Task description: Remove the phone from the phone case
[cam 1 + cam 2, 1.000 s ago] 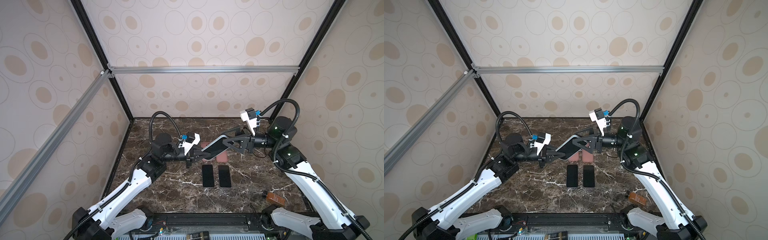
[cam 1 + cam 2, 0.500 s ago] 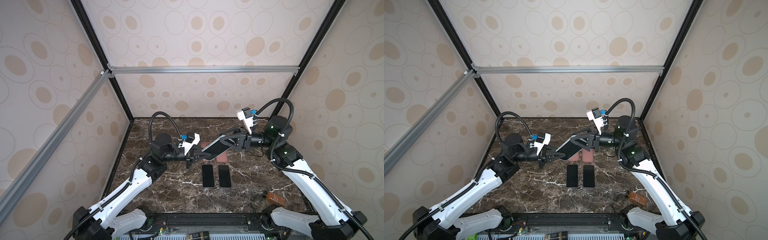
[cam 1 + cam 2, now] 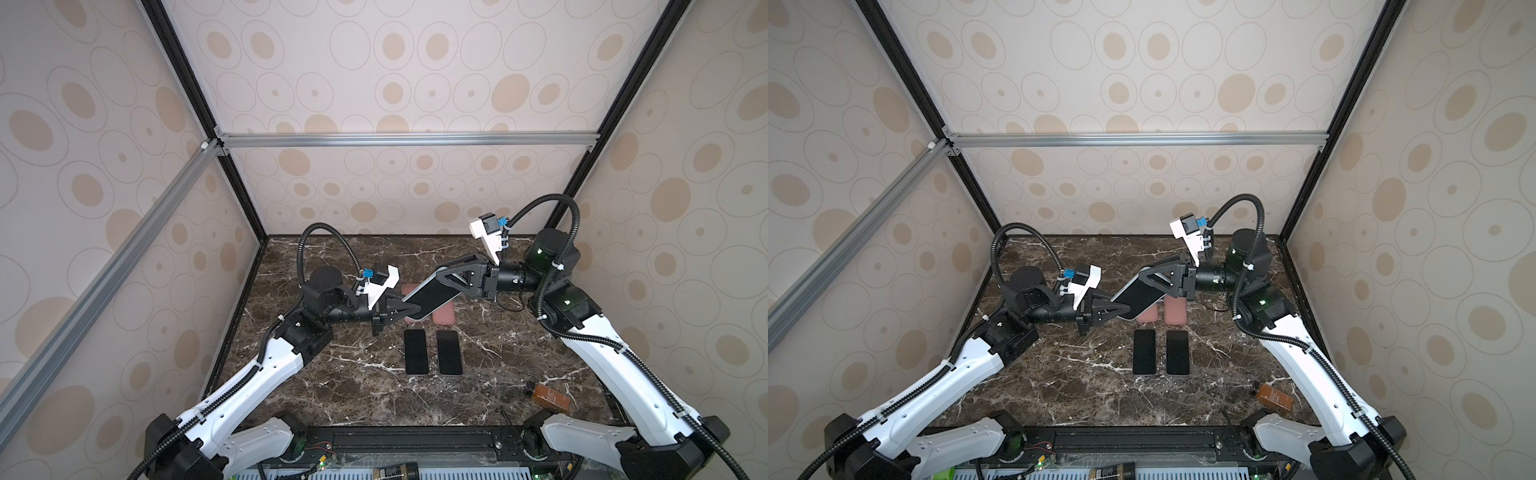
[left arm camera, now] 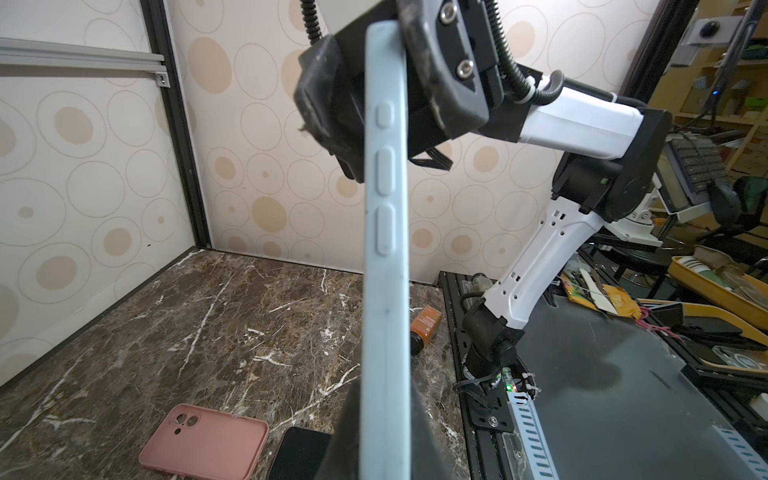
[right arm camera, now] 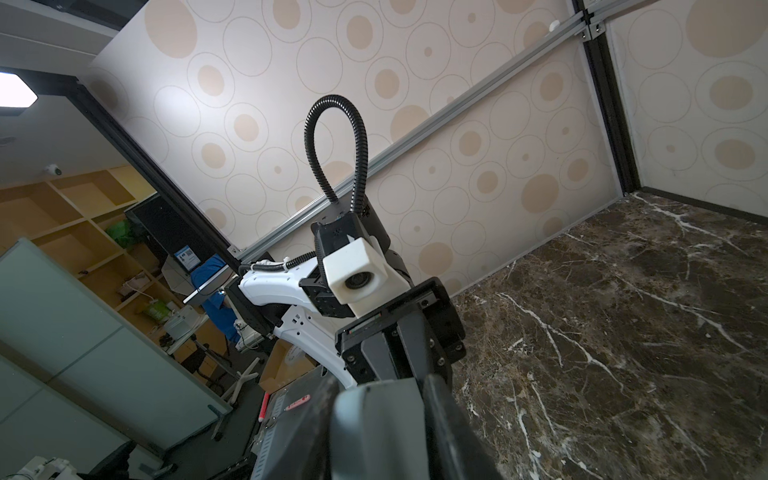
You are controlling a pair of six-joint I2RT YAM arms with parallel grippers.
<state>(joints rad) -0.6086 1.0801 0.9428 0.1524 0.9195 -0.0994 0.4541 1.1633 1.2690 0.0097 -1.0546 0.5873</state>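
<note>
Phone (image 3: 432, 296) inside pale blue phone case (image 4: 386, 249), aloft and tilted over the table (image 3: 332, 374), spanned between both arms. Left gripper (image 3: 415, 309) pinched on the lower end; right gripper (image 3: 441, 281) clamped across the upper end, jaws against both faces. Step in hand: two-ended hold before stripping; case not yet off. Next, likely: anchoring one end, peeling the case rim away, no drop.

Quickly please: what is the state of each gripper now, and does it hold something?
Left gripper: closed, holding one end of the cased phone.
Right gripper: jaws around its other end; grip cannot be told.
</note>
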